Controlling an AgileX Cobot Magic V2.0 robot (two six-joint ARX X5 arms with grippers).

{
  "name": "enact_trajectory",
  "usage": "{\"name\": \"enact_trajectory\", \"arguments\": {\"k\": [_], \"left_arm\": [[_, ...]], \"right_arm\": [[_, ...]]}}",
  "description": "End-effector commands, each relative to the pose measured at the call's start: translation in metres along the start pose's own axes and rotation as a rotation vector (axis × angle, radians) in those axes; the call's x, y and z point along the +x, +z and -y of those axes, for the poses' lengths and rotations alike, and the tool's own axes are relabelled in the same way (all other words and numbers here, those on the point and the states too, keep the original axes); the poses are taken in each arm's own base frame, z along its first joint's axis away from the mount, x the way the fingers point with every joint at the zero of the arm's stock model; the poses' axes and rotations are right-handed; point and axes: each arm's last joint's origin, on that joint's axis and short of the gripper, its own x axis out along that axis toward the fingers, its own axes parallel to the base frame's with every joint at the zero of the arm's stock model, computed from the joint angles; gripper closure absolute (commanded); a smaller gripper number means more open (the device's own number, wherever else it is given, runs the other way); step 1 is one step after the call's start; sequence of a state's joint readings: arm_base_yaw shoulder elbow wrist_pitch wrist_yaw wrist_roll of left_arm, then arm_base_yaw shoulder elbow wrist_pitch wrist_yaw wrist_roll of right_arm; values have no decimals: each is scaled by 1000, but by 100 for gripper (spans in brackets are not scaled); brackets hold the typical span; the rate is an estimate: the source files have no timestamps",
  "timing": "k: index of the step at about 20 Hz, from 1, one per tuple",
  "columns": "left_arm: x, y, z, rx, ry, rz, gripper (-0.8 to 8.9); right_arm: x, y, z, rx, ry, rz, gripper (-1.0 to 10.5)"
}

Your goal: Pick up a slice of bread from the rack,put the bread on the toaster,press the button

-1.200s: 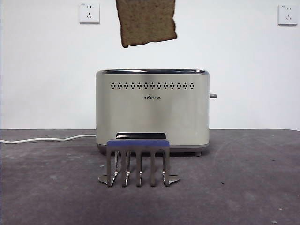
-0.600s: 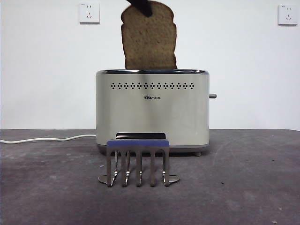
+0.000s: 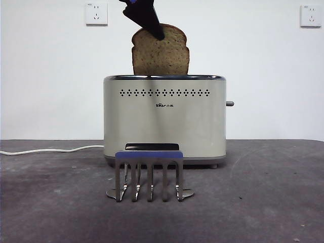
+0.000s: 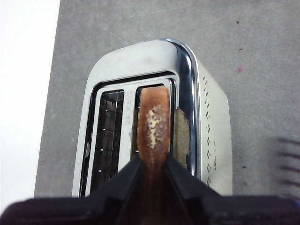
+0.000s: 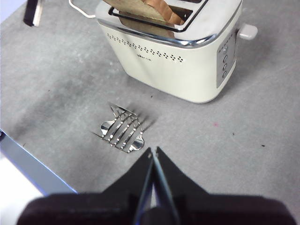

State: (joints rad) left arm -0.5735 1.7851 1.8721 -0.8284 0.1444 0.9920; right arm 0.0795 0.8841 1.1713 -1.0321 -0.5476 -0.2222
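Observation:
My left gripper [image 3: 157, 32] is shut on the top edge of the slice of bread [image 3: 161, 55], gripped crust-on in the left wrist view [image 4: 153, 126]. The slice stands upright, its lower part inside the toaster [image 3: 164, 126] slot nearer the vent holes. The other slot [image 4: 108, 136] holds nothing. The grey button [image 3: 230, 104] sticks out of the toaster's right end, also in the right wrist view [image 5: 247, 32]. The steel rack [image 3: 149, 174] stands in front of the toaster with no slices in it. My right gripper [image 5: 153, 151] is shut and empty, above the table near the rack [image 5: 123, 129].
A white cord [image 3: 50, 150] runs left from the toaster across the grey table. Two wall sockets [image 3: 96, 13] [image 3: 310, 15] sit on the white wall behind. The table's near edge [image 5: 33, 168] shows beside the rack.
The left gripper has come down with the bread, from well above the toaster to partly inside the slot. The gripper tip now shows at the top of the front view.

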Motion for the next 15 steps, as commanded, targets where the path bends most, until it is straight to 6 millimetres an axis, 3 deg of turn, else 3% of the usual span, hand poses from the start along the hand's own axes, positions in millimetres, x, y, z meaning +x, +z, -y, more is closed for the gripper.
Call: {"name": "enact_trajectory", "arguments": {"k": [1,3,5,15], "left_arm": [[22,-11,-3,-18,-20,-22,812],[31,-15,-5,-63,-21,-15,764],[36,-15,-5,-98,-16,-14,613],[32,-11,-13,-255,93,-5,589]], "right_arm": [[5,2,3,-13,6,-5,959],[10,6,7,-19,4,5,959],[17,13,13,-32,-2,30,959],[64,41,49,-19,-18,120,959]]}}
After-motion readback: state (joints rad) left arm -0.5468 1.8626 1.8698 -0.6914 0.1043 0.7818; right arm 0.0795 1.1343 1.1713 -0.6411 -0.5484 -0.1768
